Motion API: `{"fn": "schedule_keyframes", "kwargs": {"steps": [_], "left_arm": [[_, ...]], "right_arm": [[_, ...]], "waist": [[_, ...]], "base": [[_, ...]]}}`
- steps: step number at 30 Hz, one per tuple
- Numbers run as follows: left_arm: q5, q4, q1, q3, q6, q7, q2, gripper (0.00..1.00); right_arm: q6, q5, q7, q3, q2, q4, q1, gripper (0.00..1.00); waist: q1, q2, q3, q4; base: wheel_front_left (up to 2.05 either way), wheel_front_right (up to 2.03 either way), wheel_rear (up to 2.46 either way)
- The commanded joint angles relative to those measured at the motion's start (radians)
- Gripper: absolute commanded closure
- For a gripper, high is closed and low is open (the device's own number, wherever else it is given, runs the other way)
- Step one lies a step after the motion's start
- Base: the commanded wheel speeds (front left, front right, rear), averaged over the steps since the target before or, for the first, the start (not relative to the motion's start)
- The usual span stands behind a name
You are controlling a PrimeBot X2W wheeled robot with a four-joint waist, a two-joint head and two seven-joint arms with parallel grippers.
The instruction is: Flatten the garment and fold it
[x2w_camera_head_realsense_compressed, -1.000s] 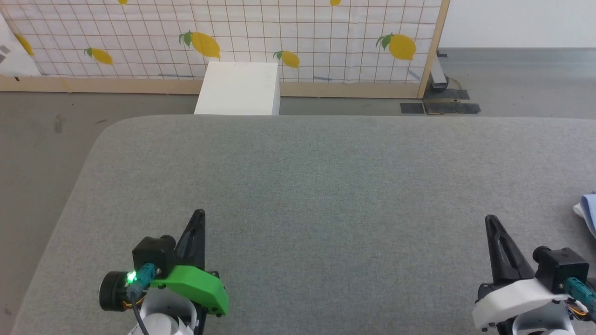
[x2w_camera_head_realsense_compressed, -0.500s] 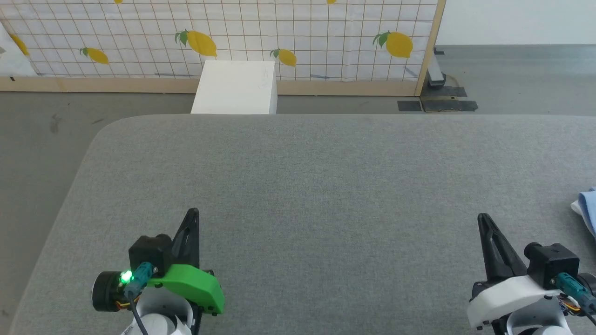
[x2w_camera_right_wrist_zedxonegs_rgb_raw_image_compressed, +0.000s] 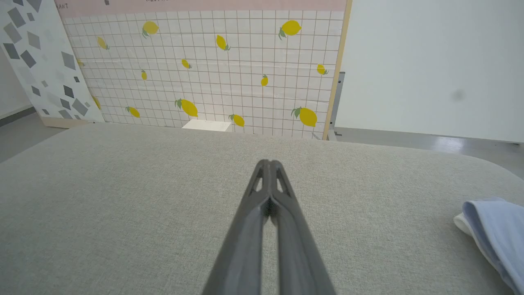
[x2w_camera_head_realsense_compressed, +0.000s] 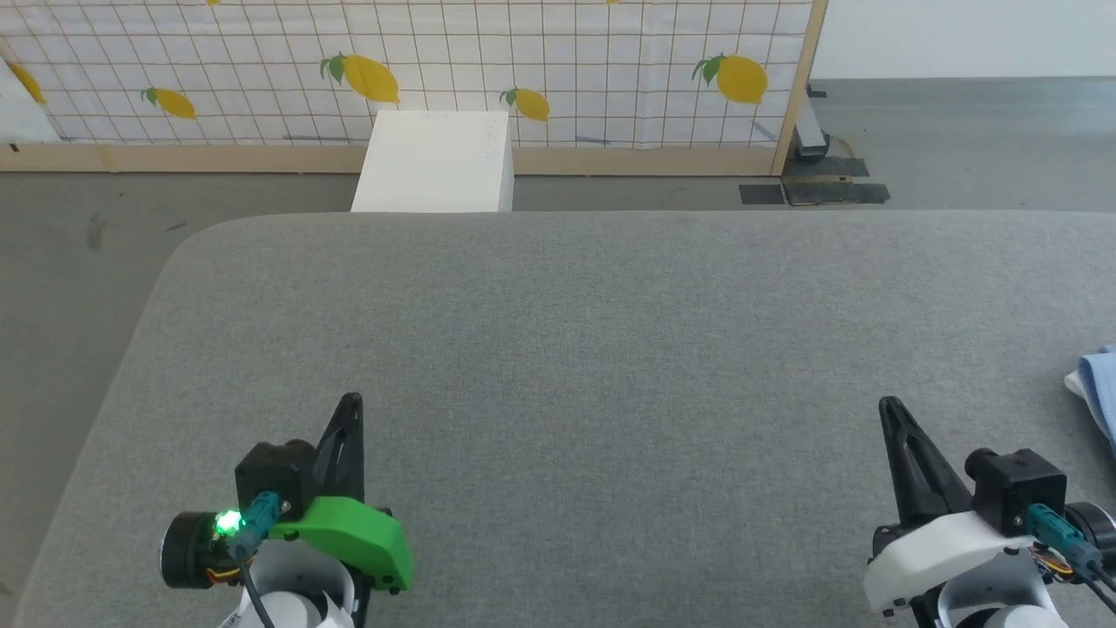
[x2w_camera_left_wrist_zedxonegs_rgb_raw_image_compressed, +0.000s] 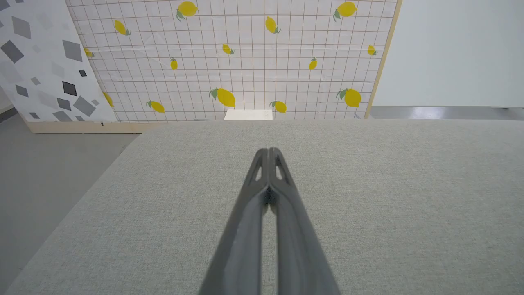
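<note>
A corner of the light blue garment [x2w_camera_head_realsense_compressed: 1100, 392] with a white edge lies at the far right of the grey table [x2w_camera_head_realsense_compressed: 593, 349]; most of it is cut off by the head view's edge. The right wrist view has the garment [x2w_camera_right_wrist_zedxonegs_rgb_raw_image_compressed: 497, 233] at its lower right, to the right of my right gripper [x2w_camera_right_wrist_zedxonegs_rgb_raw_image_compressed: 268, 162]. My right gripper [x2w_camera_head_realsense_compressed: 891, 408] is shut and holds nothing, well left of the cloth. At the lower left, my left gripper [x2w_camera_head_realsense_compressed: 350, 403] is shut and empty too, its fingertips pressed together in the left wrist view [x2w_camera_left_wrist_zedxonegs_rgb_raw_image_compressed: 268, 150].
A white box [x2w_camera_head_realsense_compressed: 433, 161] stands on the floor beyond the table's far edge. Behind it runs a lemon-print grid panel [x2w_camera_head_realsense_compressed: 558, 61] in a wooden frame. The table's rounded left corner [x2w_camera_head_realsense_compressed: 187, 249] drops to grey floor.
The whole head view has shifted slightly left and up, so the camera moved. Both grippers sit a little further left in the picture, still shut.
</note>
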Motion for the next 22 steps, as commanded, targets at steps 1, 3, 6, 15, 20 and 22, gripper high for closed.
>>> {"fn": "schedule_keyframes", "kwargs": {"steps": [1, 3, 6, 15, 20, 22], "left_arm": [[0.017, -0.011, 0.017, 0.007, 0.007, 0.005, -0.003, 1.0], [0.021, -0.016, 0.019, 0.009, 0.009, 0.009, -0.003, 1.0], [0.028, -0.024, 0.022, 0.013, 0.011, 0.015, -0.003, 1.0], [0.047, -0.045, 0.029, 0.023, 0.018, 0.033, -0.003, 1.0], [0.058, -0.058, 0.033, 0.029, 0.023, 0.043, -0.003, 1.0], [0.062, -0.063, 0.035, 0.032, 0.024, 0.047, -0.003, 1.0]], "right_arm": [[-0.001, -0.013, 0.004, 0.005, 0.001, -0.007, -0.02, 1.0], [-0.001, -0.016, 0.006, 0.008, 0.001, -0.008, -0.021, 1.0], [-0.001, -0.02, 0.011, 0.012, 0.001, -0.008, -0.023, 1.0], [-0.001, -0.03, 0.023, 0.024, 0.001, -0.01, -0.029, 1.0], [-0.001, -0.036, 0.03, 0.031, 0.002, -0.01, -0.033, 1.0], [-0.001, -0.039, 0.032, 0.034, 0.002, -0.011, -0.034, 1.0]], "waist": [[0.0, 0.0, 0.001, -0.001], [0.0, 0.0, 0.001, -0.002], [0.0, 0.0, 0.002, -0.004], [0.0, 0.0, 0.005, -0.009], [0.0, 0.0, 0.007, -0.012], [0.0, 0.0, 0.008, -0.013]], "base": [[0.0, 0.0, 0.0], [0.0, 0.0, 0.0], [0.0, 0.0, 0.0], [0.0, 0.0, 0.0], [0.0, 0.0, 0.0], [0.0, 0.0, 0.0]]}}
